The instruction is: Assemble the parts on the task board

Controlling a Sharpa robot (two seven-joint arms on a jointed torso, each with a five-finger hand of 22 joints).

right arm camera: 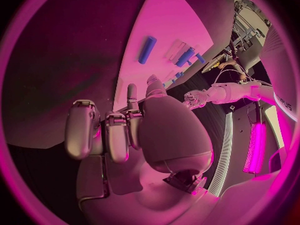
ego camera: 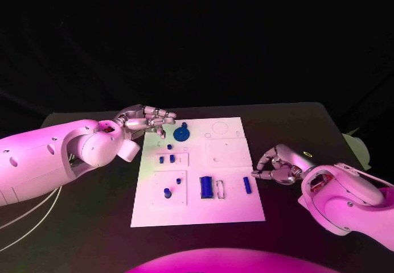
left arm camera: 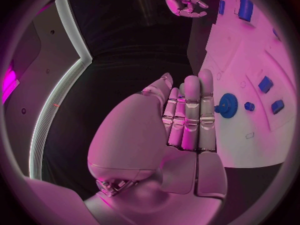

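Left hand flat beside task board

We find the left arm entering from the left edge, its wrist bent so that the left hand sits at the far left corner of the task board. Its fingers lie straight and close together, holding nothing. We find the right arm entering from the right edge, the right hand just beside the board's right edge. Its fingers are curled inward, and we see nothing in them.
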